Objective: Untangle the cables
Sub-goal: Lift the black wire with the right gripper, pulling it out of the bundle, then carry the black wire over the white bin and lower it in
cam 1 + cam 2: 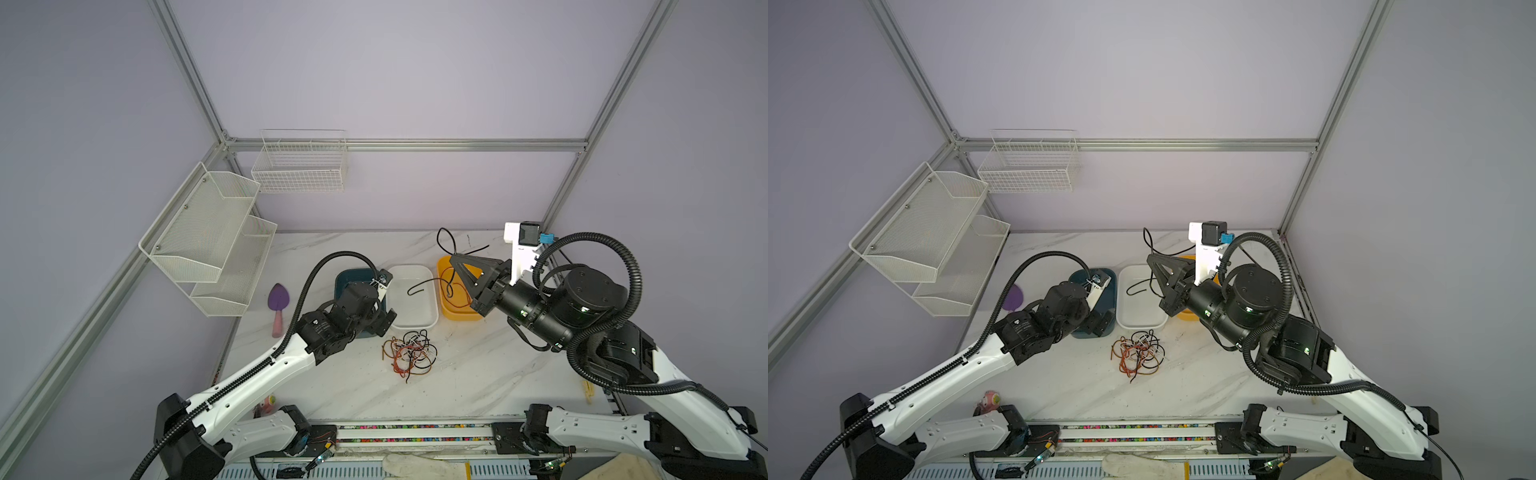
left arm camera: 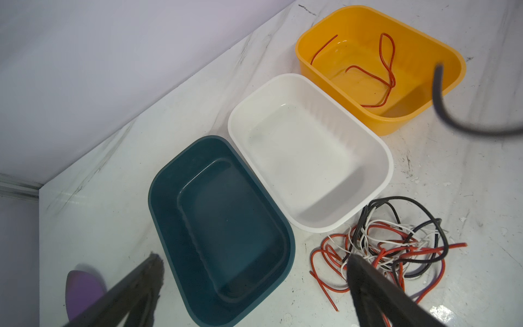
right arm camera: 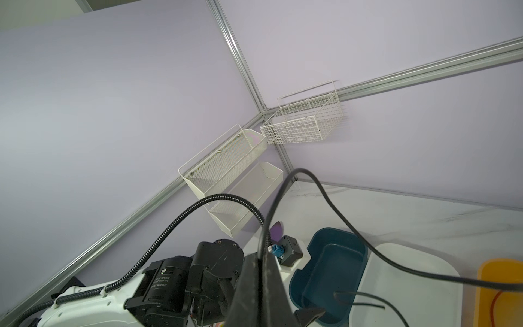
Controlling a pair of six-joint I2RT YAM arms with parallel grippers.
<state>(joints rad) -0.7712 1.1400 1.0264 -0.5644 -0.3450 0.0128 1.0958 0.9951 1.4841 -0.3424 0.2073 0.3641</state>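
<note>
A tangle of black, orange-red and white cables lies on the marble table in front of three bins. My right gripper is shut on one black cable, held in the air above the orange and white bins. Its free end dangles over the white bin. A red cable lies inside the orange bin. My left gripper stands wide open over the dark blue bin, with nothing between its fingers.
A purple trowel lies left of the blue bin. White mesh shelves and a wire basket hang on the walls at the back left. The right arm's corrugated hose arcs above its wrist.
</note>
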